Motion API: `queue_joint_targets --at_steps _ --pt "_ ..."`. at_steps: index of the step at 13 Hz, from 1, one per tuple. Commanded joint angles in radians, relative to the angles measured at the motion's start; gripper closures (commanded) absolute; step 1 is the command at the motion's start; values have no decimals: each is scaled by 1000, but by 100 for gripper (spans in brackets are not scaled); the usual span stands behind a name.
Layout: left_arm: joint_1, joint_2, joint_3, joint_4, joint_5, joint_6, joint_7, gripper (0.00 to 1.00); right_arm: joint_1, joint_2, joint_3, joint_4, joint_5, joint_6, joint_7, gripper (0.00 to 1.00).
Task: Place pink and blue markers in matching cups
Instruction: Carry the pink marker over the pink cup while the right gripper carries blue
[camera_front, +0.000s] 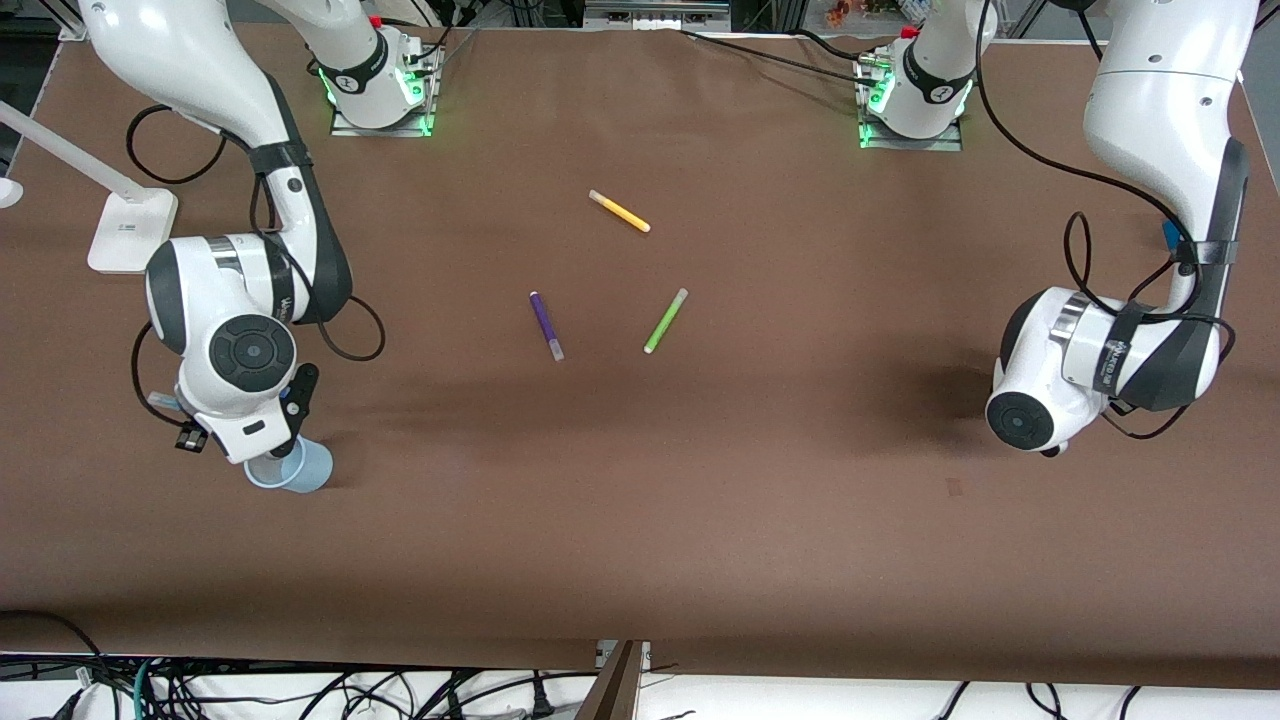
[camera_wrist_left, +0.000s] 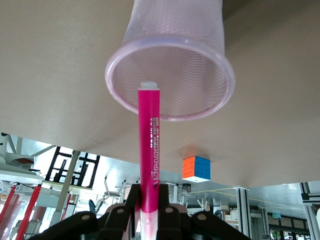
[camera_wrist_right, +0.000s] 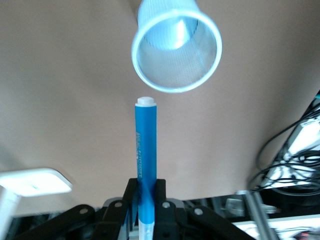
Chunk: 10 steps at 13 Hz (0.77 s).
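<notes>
While the left pincer (camera_wrist_left: 148, 210) pinches the pink marker (camera_wrist_left: 149, 150), the pen runs lengthwise straight out from the fingers, its tip at the mouth of the pink cup (camera_wrist_left: 170, 75) standing on the bench (camera_front: 800, 480). At the right arm's end, the right pincer (camera_wrist_right: 146, 212) grips the blue marker (camera_wrist_right: 145, 160) likewise, its tip aimed at, just short of, the blue cup (camera_wrist_right: 176, 47).
</notes>
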Motion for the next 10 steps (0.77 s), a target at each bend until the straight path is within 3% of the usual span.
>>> queue_joint_targets --at_steps 1,2,6,10 --pt "-13 29 -3 25 31 -12 15 66 -2 43 1 23 -70 54 -87 100" --pt "-22 29 -3 27 28 -13 14 1 0 56 1 22 -107 75 -88 100" --pt "-25 6 -18 89 1 -22 15 0 18 106 3 22 -230 85 -84 100" --pt "-28 -95 -46 228 -232 -21 -22 0 52 110 3 -7 -233 83 -65 100"
